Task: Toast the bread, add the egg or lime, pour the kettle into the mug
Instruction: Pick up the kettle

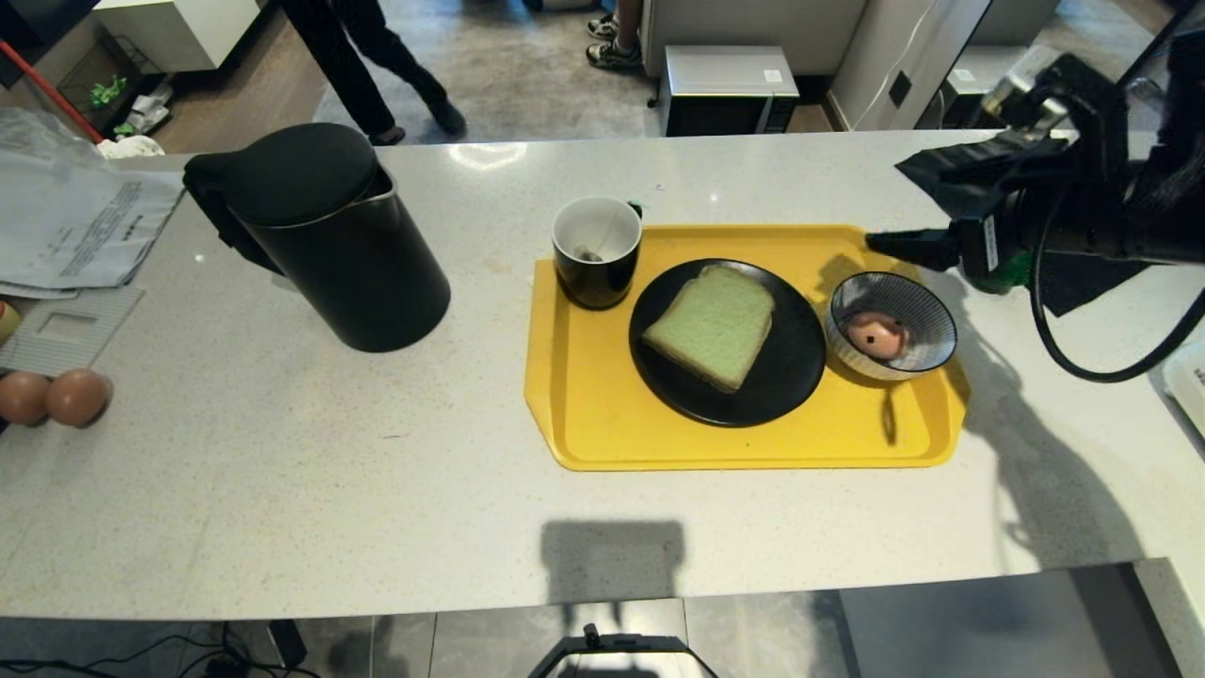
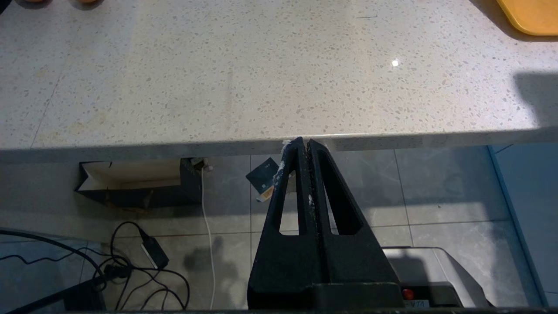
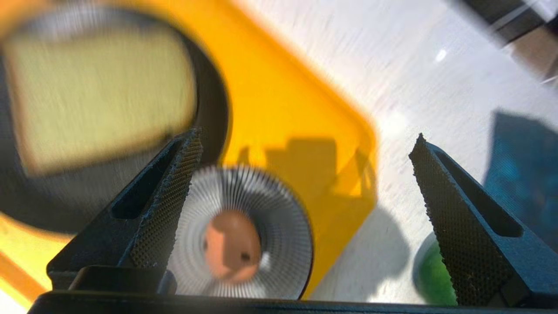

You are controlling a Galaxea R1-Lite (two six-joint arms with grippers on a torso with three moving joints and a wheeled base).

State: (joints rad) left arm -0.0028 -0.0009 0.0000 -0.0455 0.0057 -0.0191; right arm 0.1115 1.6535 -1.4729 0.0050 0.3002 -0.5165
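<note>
A pale speckled stone tabletop (image 1: 282, 490) is carrying one yellow plastic tray (image 1: 602, 424) with rounded corners. On the tray one round matte black plate (image 1: 791, 377) is holding the bread (image 1: 713, 325), a single thick square slice, pale green with a thin tan crust, lying flat with its rounded top pointing toward the far edge. Beside it one ribbed striped bowl (image 1: 927, 325) is cradling the egg (image 1: 877, 334), pinkish-tan, its black spot facing up. One glossy black mug (image 1: 597, 250) is standing upright at the tray's far left corner. The kettle (image 1: 329, 235), a tall matte black cylinder, is standing upright well to the left. Two plain brown eggs (image 1: 52, 397) are lying at the left edge. A blurred green round shape, possibly the lime (image 3: 431, 274), is showing in the right wrist view. The right gripper (image 3: 305, 144) is hanging above the bowl, jaws spread wide and empty. The left gripper (image 2: 305, 144) is parked below the tabletop edge, fingers pressed together.
</note>
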